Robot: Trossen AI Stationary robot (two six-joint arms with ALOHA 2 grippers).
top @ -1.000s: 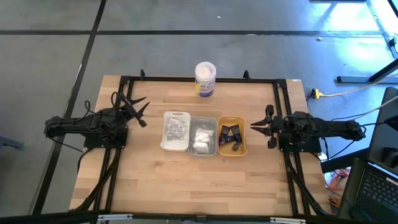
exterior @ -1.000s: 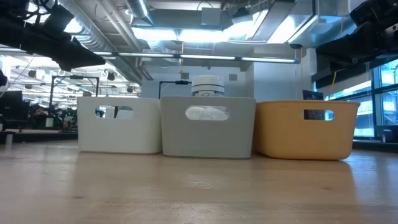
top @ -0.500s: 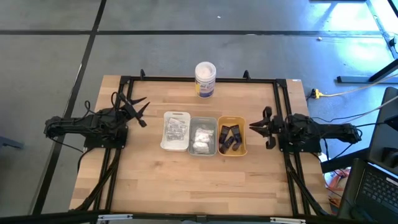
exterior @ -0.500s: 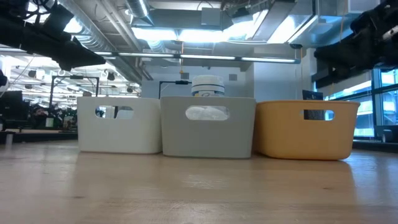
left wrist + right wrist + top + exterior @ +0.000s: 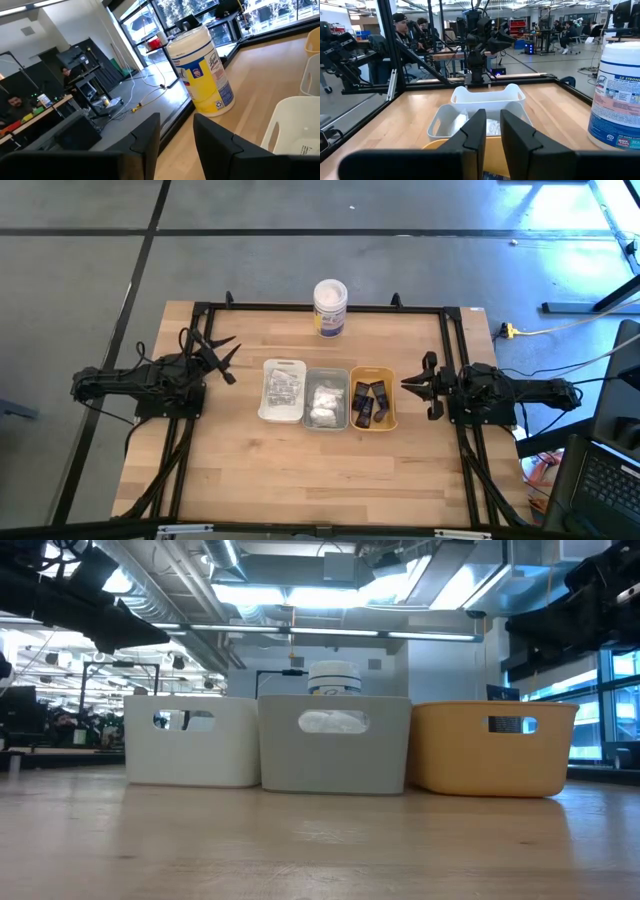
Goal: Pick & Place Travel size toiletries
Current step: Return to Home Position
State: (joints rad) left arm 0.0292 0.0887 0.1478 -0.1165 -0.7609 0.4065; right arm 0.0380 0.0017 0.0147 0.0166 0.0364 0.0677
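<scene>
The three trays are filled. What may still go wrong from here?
1. The right gripper hangs close beside the orange tray; a low swing might shove it into the grey tray next to it.
2. The tall tub stands near the table's far edge; a bump might send it off.
The left gripper waits farther away, left of the white tray.

Grey concrete floor (image 5: pixel 300 260), dark seams, around light wood table (image 5: pixel 300 470). Yellow cable (image 5: pixel 545 332) on floor. Overhead: silver ducts (image 5: pixel 165 585), bright strip lights (image 5: pixel 330 595). Large windows (image 5: pixel 270 10), daylight. Open workshop beyond: desks (image 5: pixel 445 55), seated people (image 5: pixel 402 27).
</scene>
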